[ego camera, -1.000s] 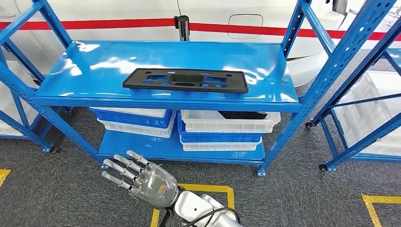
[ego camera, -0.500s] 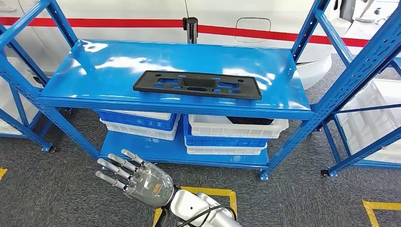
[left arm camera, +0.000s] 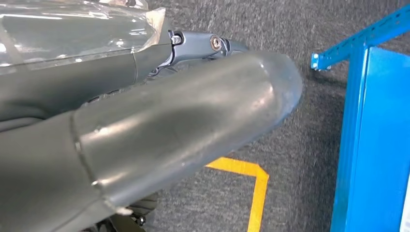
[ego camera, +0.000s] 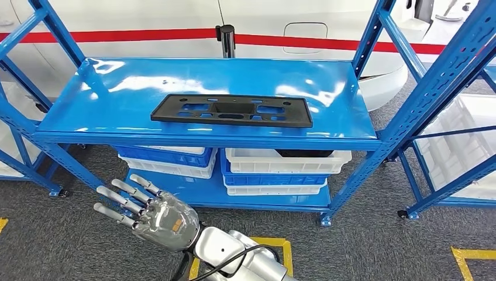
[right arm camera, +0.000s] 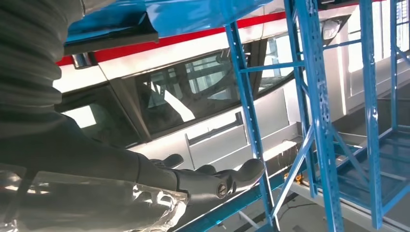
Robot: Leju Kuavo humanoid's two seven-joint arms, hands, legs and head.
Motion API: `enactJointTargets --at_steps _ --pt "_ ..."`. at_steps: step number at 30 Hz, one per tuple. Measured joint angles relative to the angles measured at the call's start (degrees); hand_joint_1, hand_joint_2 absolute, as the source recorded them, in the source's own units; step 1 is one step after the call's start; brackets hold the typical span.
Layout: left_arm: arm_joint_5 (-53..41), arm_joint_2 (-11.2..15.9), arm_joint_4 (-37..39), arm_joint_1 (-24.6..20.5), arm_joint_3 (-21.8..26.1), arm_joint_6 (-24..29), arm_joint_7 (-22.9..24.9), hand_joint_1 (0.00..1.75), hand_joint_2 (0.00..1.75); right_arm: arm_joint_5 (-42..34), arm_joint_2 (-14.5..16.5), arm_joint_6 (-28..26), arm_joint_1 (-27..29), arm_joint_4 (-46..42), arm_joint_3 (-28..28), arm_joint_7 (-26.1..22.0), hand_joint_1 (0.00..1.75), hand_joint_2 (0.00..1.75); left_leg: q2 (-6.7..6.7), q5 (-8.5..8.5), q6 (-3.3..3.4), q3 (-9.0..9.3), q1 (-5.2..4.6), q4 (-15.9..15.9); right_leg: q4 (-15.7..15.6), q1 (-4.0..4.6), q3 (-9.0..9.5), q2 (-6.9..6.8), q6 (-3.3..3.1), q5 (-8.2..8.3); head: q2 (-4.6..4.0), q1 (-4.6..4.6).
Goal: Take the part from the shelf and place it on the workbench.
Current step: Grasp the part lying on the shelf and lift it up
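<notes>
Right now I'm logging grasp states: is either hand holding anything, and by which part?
Nothing is held. The left hand hangs with its fingers spread, below the shelf; the black part lies untouched on it. The right hand holds nothing visible.

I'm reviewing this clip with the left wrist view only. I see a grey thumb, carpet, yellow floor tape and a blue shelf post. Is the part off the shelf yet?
Observer: No. In the head view the black part lies flat on the top board of the blue shelf, with no hand on it.
Operator: Where is the left hand relative to it?
Observer: The left hand is in front of the shelf and below the top board, with its fingers spread and holding nothing.
Operator: And the right one?
Observer: The right wrist view shows the right hand with its fingers apart, holding nothing.
</notes>
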Motion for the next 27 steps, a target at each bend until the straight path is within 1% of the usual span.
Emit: enactJointTargets --at_steps 1,2,3,4,6,7,8,9,10,11,12,13,14,15,16,17,18,20,22,23,24,26,27 --pt "-0.04 0.02 0.15 -0.09 0.19 0.33 0.0 0.0 0.0 -0.24 0.11 0.0 -0.19 0.1 0.36 0.0 0.0 1.75 -0.03 1.65 -0.08 1.69 0.06 -3.69 0.07 0.19 0.27 0.06 0.33 -0.32 0.0 -0.02" --pt "-0.09 -0.01 0.31 -0.17 0.45 0.83 0.0 0.0 0.0 -0.53 0.22 0.0 -0.39 0.21 0.74 -0.01 0.0 1.75 -0.1 2.58 0.06 2.89 0.05 -6.34 0.09 0.39 0.43 0.11 0.67 -0.59 0.0 0.03" --pt "-0.15 -0.06 0.48 -0.25 0.73 1.53 0.0 0.0 0.0 -0.85 0.31 0.0 -0.57 0.31 1.14 -0.01 0.0 1.75 -0.18 2.69 0.32 3.46 -0.08 -7.6 0.04 0.59 0.47 0.14 0.96 -0.77 0.0 0.06" --pt "-0.22 -0.17 0.71 -0.33 0.96 2.59 0.0 0.0 0.0 -1.17 0.38 0.0 -0.73 0.4 1.57 -0.02 0.0 1.75 -0.26 2.39 0.74 3.59 -0.35 -7.81 -0.08 0.7 0.47 0.17 1.26 -0.87 0.01 0.1" --pt "-0.53 -0.65 1.1 -0.43 1.27 5.28 0.0 0.0 0.0 -1.69 0.47 0.0 -1.0 0.51 2.46 -0.05 0.0 1.75 -0.27 2.37 1.74 3.8 -0.53 -8.1 -0.1 0.58 0.43 0.13 1.86 -1.17 0.0 0.14" --pt "-0.64 -0.94 1.3 -0.48 1.33 6.58 0.0 0.0 0.0 -1.86 0.49 0.0 -1.11 0.54 2.88 -0.07 0.0 1.75 -0.22 2.37 2.25 4.04 -0.54 -8.32 0.96 0.54 -0.03 0.06 2.05 -1.75 0.01 0.17" --pt "-0.61 -1.21 1.43 -0.51 1.35 7.59 0.0 0.0 0.0 -2.03 0.49 0.0 -1.19 0.56 3.22 -0.08 0.0 1.75 -0.17 2.37 2.71 4.29 -0.51 -8.53 3.16 0.52 -1.09 -0.02 2.05 -2.75 0.0 0.21" --pt "-0.43 -1.44 1.61 -0.57 1.37 8.43 0.0 0.0 0.0 -2.27 0.48 0.0 -1.24 0.61 3.55 -0.09 0.0 1.75 -0.11 2.3 3.1 4.49 -0.52 -8.64 6.74 0.49 -2.95 -0.09 1.86 -4.17 0.0 0.26" --pt "-0.13 -1.62 1.87 -0.64 1.37 9.08 0.0 0.0 0.0 -2.61 0.45 0.0 -1.28 0.7 3.89 -0.07 0.0 1.75 -0.08 2.15 3.4 4.57 -0.64 -8.65 11.03 0.49 -5.4 -0.11 1.63 -5.7 0.0 0.3" --pt "0.11 -1.76 2.21 -0.72 1.36 9.57 0.0 0.0 0.0 -2.96 0.43 0.0 -1.28 0.82 4.2 0.0 0.0 1.75 -0.07 2.02 3.6 4.66 -0.78 -8.63 14.85 0.47 -7.75 -0.11 1.55 -6.81 -0.01 0.32" --pt "0.21 -1.92 2.65 -0.78 1.36 9.98 0.0 0.0 0.0 -3.3 0.4 0.0 -1.3 0.99 4.56 0.08 0.0 1.75 -0.08 1.86 3.72 4.79 -0.92 -8.62 17.21 0.47 -9.45 -0.12 1.65 -7.13 -0.01 0.31" --pt "0.18 -2.02 3.04 -0.81 1.36 10.25 0.0 0.0 0.0 -3.61 0.38 0.0 -1.35 1.15 4.92 0.16 0.0 1.75 -0.13 1.69 3.78 5.0 -1.04 -8.61 17.17 0.48 -9.95 -0.12 1.93 -6.41 -0.01 0.31" --pt "0.05 -2.1 3.34 -0.82 1.36 10.37 0.0 0.0 0.0 -3.84 0.36 0.0 -1.39 1.28 5.2 0.19 0.0 1.75 -0.2 1.48 3.76 5.31 -1.14 -8.61 14.77 0.49 -9.22 -0.13 2.26 -4.79 -0.01 0.31" --pt "-0.08 -2.17 3.58 -0.84 1.36 10.43 0.0 0.0 0.0 -4.05 0.35 0.0 -1.44 1.38 5.4 0.17 0.0 1.75 -0.28 1.23 3.69 5.67 -1.21 -8.61 10.74 0.55 -7.61 -0.17 2.48 -2.71 -0.01 0.31" --pt "-0.19 -2.25 3.77 -0.88 1.36 10.38 0.0 0.0 0.0 -4.22 0.35 0.0 -1.48 1.43 5.51 0.13 0.0 1.75 -0.35 0.94 3.52 6.01 -1.35 -8.56 6.52 0.69 -5.82 -0.25 2.41 -0.75 0.0 0.3" --pt "-0.27 -2.31 3.93 -0.93 1.36 10.24 0.0 0.0 0.0 -4.32 0.36 0.0 -1.51 1.44 5.56 0.1 0.0 1.75 -0.41 0.64 3.29 6.26 -1.5 -8.53 3.29 0.85 -4.37 -0.33 2.17 0.68 0.0 0.28" --pt "-0.35 -2.36 4.09 -0.98 1.36 10.1 0.0 0.0 0.0 -4.39 0.38 0.0 -1.54 1.45 5.6 0.11 0.0 1.75 -0.43 0.38 3.01 6.41 -1.59 -8.5 1.4 0.98 -3.51 -0.39 1.83 1.47 0.0 0.24" --pt "-0.67 -2.43 4.28 -1.05 1.36 9.86 0.0 0.0 0.0 -4.43 0.44 0.0 -1.63 1.46 5.72 0.16 0.0 1.75 -0.4 0.03 2.4 6.59 -1.52 -8.58 0.67 1.1 -3.1 -0.34 1.17 1.75 0.0 0.25" --pt "-1.2 -2.47 4.32 -1.13 1.36 9.7 0.0 0.0 0.0 -4.09 0.56 0.0 -1.73 1.45 5.79 0.15 0.0 1.75 -0.3 -0.52 1.77 6.6 -1.18 -8.01 0.22 0.64 -2.56 -0.22 0.58 1.81 0.0 0.26" --pt "-1.5 -2.5 4.33 -1.17 1.34 9.61 0.0 0.0 0.0 -3.73 0.61 0.0 -1.79 1.44 5.8 0.05 0.0 1.75 -0.26 -1.26 1.46 6.13 -1.1 -6.72 -0.02 0.37 -2.2 -0.2 0.26 1.78 -0.01 0.22" --pt "-1.79 -2.52 4.44 -1.23 1.33 9.52 0.0 0.0 0.0 -3.2 0.64 0.0 -1.8 1.45 5.74 -0.16 0.0 1.75 -0.23 -2.52 1.14 4.93 -0.97 -4.14 -0.18 0.19 -1.84 -0.21 -0.02 1.71 -0.01 0.18" --pt "-2.35 -2.66 5.1 -1.35 1.29 9.44 0.0 0.0 0.0 -1.82 0.61 0.0 -1.63 1.56 5.2 -1.12 0.0 1.75 -0.18 -5.39 0.54 0.94 -0.8 3.02 -0.18 0.25 -1.43 -0.22 -0.49 1.34 0.0 0.16" --pt "-2.62 -2.79 5.5 -1.34 1.25 9.41 0.0 0.0 0.0 -0.91 0.57 0.0 -1.39 1.65 4.58 -1.86 0.0 1.75 -0.15 -6.06 0.26 -0.97 -0.66 5.91 -0.17 0.28 -1.26 -0.18 -0.61 1.19 0.0 0.17"
